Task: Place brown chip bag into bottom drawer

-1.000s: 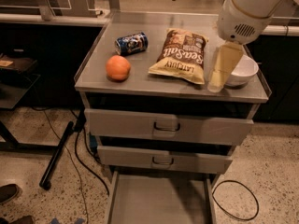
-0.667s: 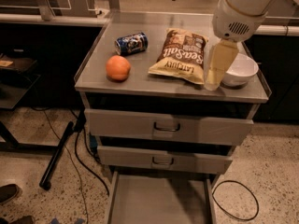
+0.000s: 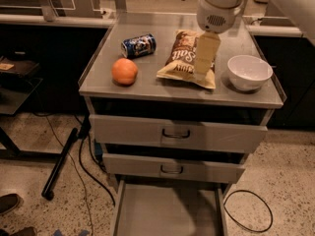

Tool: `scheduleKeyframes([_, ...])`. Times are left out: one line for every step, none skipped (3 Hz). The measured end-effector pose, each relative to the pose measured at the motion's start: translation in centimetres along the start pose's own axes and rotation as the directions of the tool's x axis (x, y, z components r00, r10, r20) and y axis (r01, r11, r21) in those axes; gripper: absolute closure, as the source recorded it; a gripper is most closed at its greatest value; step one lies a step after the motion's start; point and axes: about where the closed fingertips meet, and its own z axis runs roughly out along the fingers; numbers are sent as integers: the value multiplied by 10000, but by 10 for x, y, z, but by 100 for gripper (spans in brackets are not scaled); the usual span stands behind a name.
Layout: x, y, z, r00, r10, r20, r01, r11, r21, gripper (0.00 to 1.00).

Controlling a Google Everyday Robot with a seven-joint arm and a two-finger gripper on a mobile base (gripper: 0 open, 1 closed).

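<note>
At the bottom of the frame, the bottom drawer [image 3: 167, 213] stands pulled out, ready to receive. Above it, on the counter [image 3: 147, 88], the brown chip bag [image 3: 177, 65] lies flat at centre, between an orange [image 3: 124, 71] and a white bowl [image 3: 249, 72]. Your tool [image 3: 205, 58] hangs over the bag's right half; whether it is open or closed, I cannot tell. You look to be at the reach-to-grasp step: next, settle onto the bag and grip it securely before lifting.
</note>
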Motion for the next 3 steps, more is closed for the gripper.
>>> scheduleKeyframes([-16, -19, 31, 9985, 113, -536, -115, 9999, -30, 0])
scheduleKeyframes([-18, -19, 36, 9991, 26, -423, -26, 10000, -10, 0])
scheduleKeyframes([-32, -30, 62, 9992, -17, -405, 14, 10000, -60, 0])
